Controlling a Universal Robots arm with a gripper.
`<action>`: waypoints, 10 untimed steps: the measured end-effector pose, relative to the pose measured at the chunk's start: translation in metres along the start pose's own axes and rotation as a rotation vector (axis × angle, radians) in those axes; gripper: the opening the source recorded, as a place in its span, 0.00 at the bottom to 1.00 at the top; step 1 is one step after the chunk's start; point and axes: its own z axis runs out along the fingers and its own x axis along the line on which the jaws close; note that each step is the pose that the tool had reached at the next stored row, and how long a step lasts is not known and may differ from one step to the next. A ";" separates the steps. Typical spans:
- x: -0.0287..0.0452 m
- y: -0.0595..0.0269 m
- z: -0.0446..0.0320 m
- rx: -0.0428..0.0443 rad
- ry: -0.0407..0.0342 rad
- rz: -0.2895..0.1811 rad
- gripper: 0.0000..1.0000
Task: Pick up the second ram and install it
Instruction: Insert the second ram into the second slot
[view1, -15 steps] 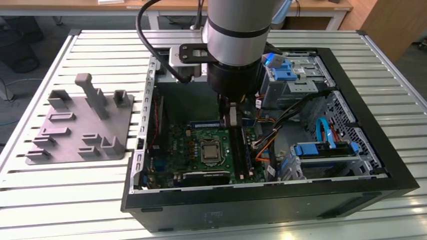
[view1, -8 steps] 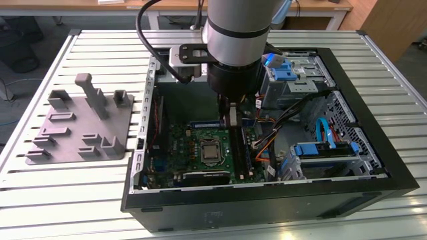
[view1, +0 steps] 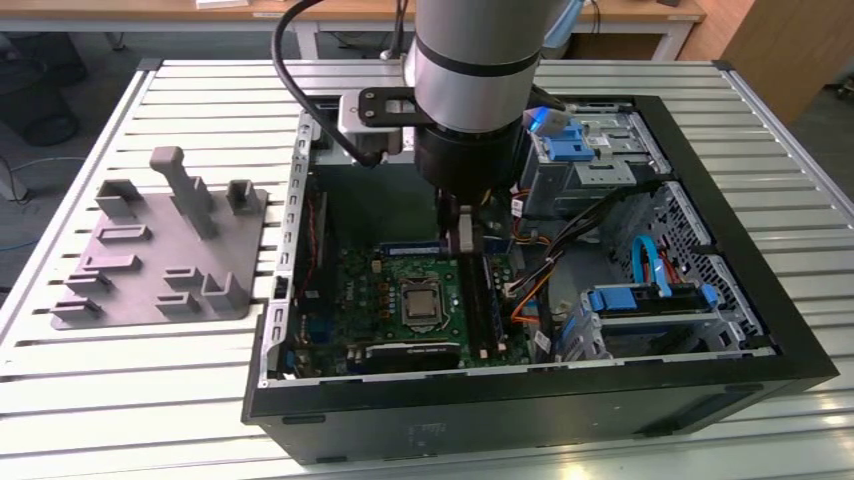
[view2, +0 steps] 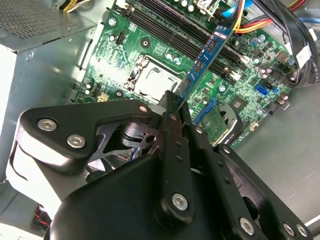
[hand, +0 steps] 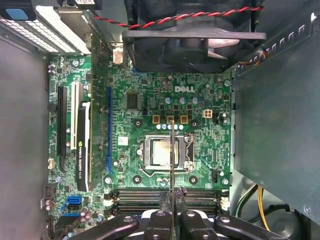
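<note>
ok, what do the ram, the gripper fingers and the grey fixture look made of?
Second ram: blue-green circuit board, likely fibreglass laminate, matt, with dark chips.
Gripper fingers: black with a satin sheen and silver screws, probably anodised metal.
Grey fixture: uniform dull grey, looks like moulded or printed plastic.

The table is pale ribbed metal with a dull sheen. The fixture on it looks like matt grey plastic. The computer case is matt black outside, bare dull sheet metal within. The motherboard is glossy green, its processor lid brushed metal. The gripper is matt black with bright metal screws; the second ram is smooth blue-green board.
</note>
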 end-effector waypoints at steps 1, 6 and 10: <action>0.0000 0.0000 0.0000 0.0001 0.0000 0.011 0.14; 0.0000 0.0000 0.0003 0.0014 -0.0002 0.095 0.14; 0.0000 0.0000 0.0007 0.0025 -0.0004 0.164 0.14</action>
